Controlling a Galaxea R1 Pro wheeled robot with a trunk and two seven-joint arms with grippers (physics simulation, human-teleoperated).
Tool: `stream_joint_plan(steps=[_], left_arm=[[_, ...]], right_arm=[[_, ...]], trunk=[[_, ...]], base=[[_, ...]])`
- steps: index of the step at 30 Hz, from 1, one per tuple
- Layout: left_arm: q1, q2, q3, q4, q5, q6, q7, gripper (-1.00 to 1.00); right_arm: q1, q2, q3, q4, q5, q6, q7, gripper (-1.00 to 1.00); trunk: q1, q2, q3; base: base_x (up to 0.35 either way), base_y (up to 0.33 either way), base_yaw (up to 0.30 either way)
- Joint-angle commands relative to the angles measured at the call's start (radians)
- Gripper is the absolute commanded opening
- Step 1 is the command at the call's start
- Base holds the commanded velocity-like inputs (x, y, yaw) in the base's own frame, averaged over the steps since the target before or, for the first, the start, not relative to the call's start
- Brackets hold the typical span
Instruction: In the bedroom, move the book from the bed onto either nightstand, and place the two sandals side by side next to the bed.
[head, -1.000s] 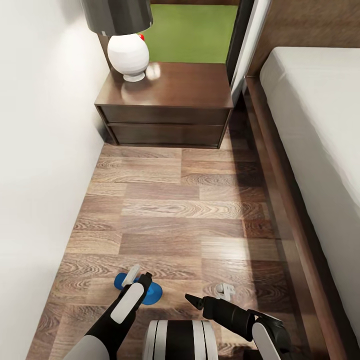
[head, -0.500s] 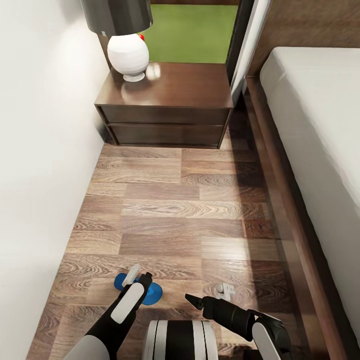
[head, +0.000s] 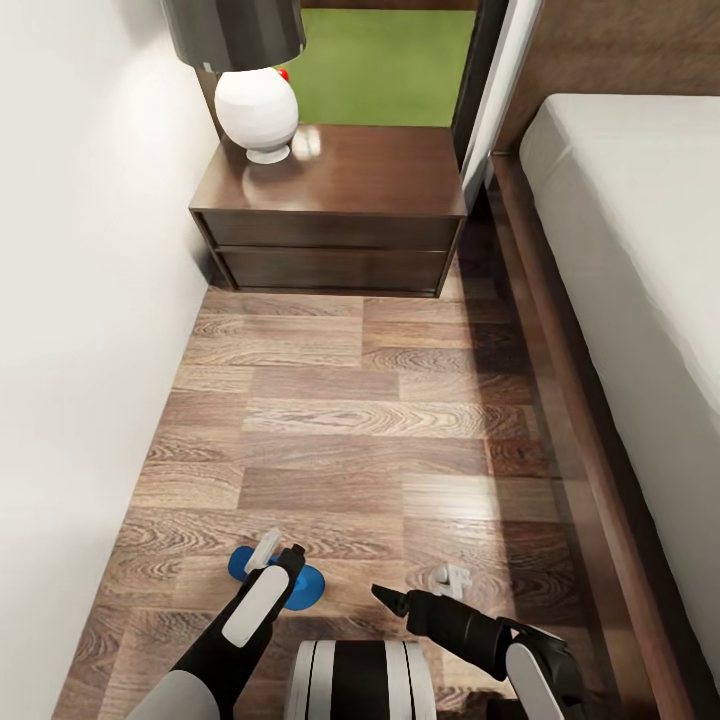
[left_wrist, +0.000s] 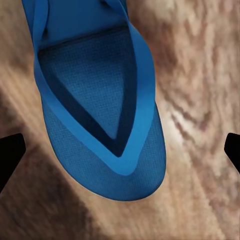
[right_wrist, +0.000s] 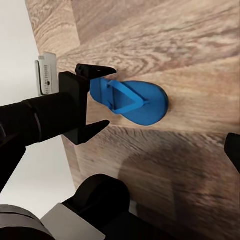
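One bright blue sandal (head: 300, 588) lies flat on the plank floor near the wall, seen close up (left_wrist: 100, 105). My left gripper (head: 278, 555) hangs open just above it, one finger on each side, touching nothing; the right wrist view shows that gripper (right_wrist: 105, 97) over the sandal's (right_wrist: 135, 102) end. My right gripper (head: 418, 588) is open and empty, low over the floor to the right of the sandal. The nightstand (head: 340, 180) stands ahead against the wall. The bed (head: 640, 260) runs along the right. The book and the second sandal are out of view.
A white-based lamp (head: 257, 110) with a dark shade stands on the nightstand's left part. The white wall (head: 80, 350) closes the left side. The bed's dark wooden frame (head: 570, 420) borders the floor strip (head: 360, 420) between wall and bed.
My right arm has shifted a hair to the right. The left gripper and the sandal stay as they were.
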Motion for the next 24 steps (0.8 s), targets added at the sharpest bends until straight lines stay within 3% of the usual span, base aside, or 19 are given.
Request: stream_joint_plan(steps=[1, 7, 9, 14, 24], left_arm=[[0.0, 0.0, -0.004, -0.001, 0.008, -0.006, 0.004, 1.0], [0.0, 0.0, -0.004, -0.001, 0.009, -0.006, 0.004, 1.0], [0.0, 0.0, -0.004, -0.001, 0.009, -0.006, 0.004, 1.0], [0.0, 0.0, -0.004, -0.001, 0.009, -0.006, 0.004, 1.0], [0.0, 0.0, -0.004, -0.001, 0.008, -0.006, 0.004, 1.0]], right_arm=[[0.0, -0.001, -0.001, -0.003, 0.0, 0.003, 0.002, 1.0], [0.0, -0.001, -0.004, -0.01, -0.002, -0.001, 0.003, 1.0], [0.0, -0.001, -0.005, -0.01, -0.002, -0.028, 0.003, 1.0], [0.0, -0.002, -0.005, -0.006, -0.002, -0.191, 0.002, 1.0], [0.0, -0.003, -0.005, 0.017, -0.001, -0.242, 0.003, 1.0]], trunk=[[0.0, 0.0, -0.001], [0.0, 0.0, -0.001], [0.0, 0.0, -0.001], [0.0, 0.0, -0.001], [0.0, 0.0, -0.001]], base=[[0.0, 0.0, 0.0], [0.0, 0.0, 0.0], [0.0, 0.0, 0.0], [0.0, 0.0, 0.0], [0.0, 0.0, 0.0]])
